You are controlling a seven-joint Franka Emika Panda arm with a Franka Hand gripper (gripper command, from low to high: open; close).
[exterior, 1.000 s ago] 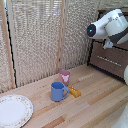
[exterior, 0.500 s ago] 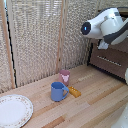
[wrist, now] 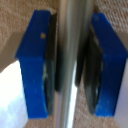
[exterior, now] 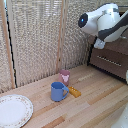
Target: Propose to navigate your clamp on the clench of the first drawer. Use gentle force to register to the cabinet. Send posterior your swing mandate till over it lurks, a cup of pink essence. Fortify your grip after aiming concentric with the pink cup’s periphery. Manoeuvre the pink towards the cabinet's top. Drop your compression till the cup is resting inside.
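Because the first stage of the task calls for the top drawer to be worked by its handle, the end effector (wrist: 70,65) is shown in the wrist view straddling the drawer handle (wrist: 69,75), a pale metallic bar that runs between the two blue fingers (wrist: 37,65). The dark pads are seen drawn in narrowly against the bar on both sides, so the bar is judged to be clamped (a full contact on the far pad cannot be confirmed through the blur). In the exterior view the arm is held high at the exterior view's right, against the upper part of the cabinet (exterior: 112,57); the first drawer is largely hidden behind the arm there, and only a lower drawer front with its own pale handle is plainly visible.

The pink cup (exterior: 64,76) is left standing upright on the bench (exterior: 95,100), well apart from the cabinet, just behind the blue mug (exterior: 58,91) and near a small orange object (exterior: 74,92). A patterned plate (exterior: 14,110) lies at the exterior view's left. The cup is untouched, so the task is judged to be at its drawer stage.
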